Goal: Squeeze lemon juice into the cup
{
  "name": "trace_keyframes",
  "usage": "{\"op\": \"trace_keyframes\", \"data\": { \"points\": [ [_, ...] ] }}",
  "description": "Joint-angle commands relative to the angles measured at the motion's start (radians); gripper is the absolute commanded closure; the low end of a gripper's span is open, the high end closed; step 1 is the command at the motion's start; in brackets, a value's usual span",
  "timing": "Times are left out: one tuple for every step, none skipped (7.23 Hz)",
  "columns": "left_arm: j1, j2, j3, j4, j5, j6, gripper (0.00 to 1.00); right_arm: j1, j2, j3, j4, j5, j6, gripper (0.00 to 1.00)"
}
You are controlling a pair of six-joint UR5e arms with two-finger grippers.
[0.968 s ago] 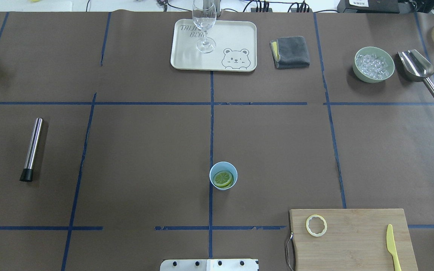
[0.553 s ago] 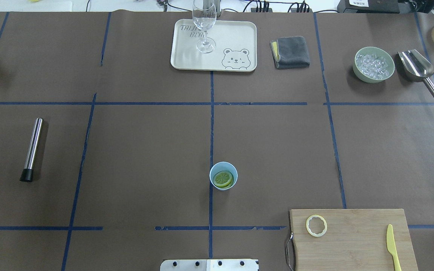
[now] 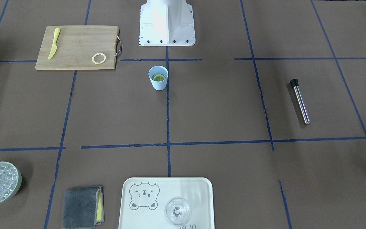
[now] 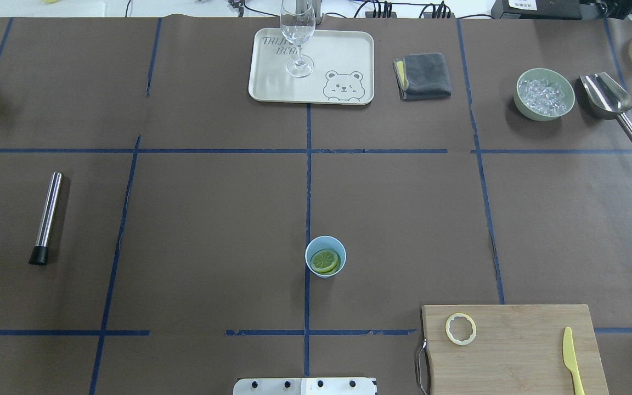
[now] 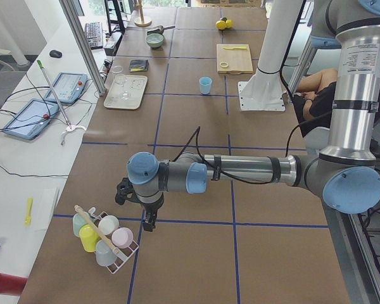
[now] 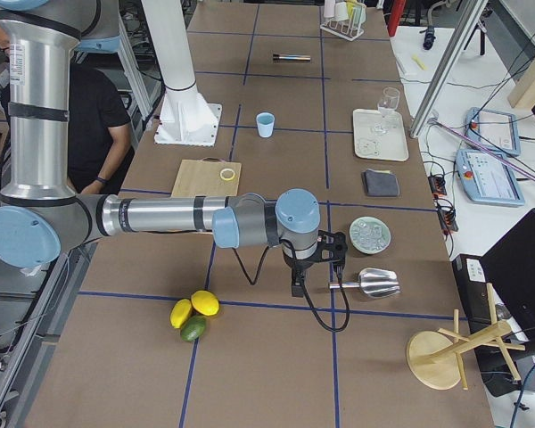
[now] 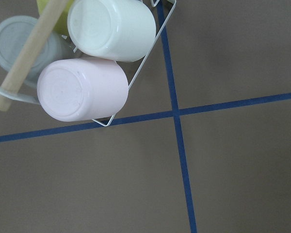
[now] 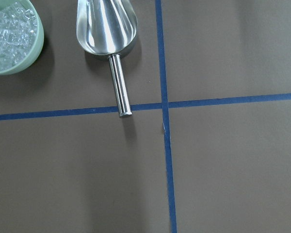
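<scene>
The bench [image 4: 212,208] is covered with brown paper and divided by blue tape lines [image 4: 307,181]. The cup [image 4: 324,242] stands upright near the middle of the robot's edge, just beside a tape line, and the lemon [image 4: 325,261] lies inside it. A wooden board [image 4: 513,356] lies at the same edge, toward the right corner. The left gripper [image 5: 147,223] hangs over the left end beside a rack of cups [image 5: 104,239]. The right gripper [image 6: 299,283] hangs over the right end near a metal scoop [image 6: 373,283]. I cannot tell if their fingers are apart or together. A white desk [image 5: 31,158] stands along the far edge.
</scene>
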Motion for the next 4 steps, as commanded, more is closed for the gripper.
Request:
{"op": "trace_keyframes", "data": {
  "points": [
    [0.0,0.019,-0.013,-0.005,0.0,0.0,0.0,0.0,0.0,0.0,0.0,0.002,0.0,0.0],
    [0.0,0.019,-0.024,-0.005,0.0,0.0,0.0,0.0,0.0,0.0,0.0,0.002,0.0,0.0],
    [0.0,0.019,-0.025,-0.004,0.0,0.0,0.0,0.0,-0.002,0.0,0.0,0.002,-0.001,0.0],
    [0.0,0.019,-0.027,-0.004,0.0,0.0,0.0,0.0,0.0,-0.001,0.0,0.0,0.0,0.0]
  ]
}}
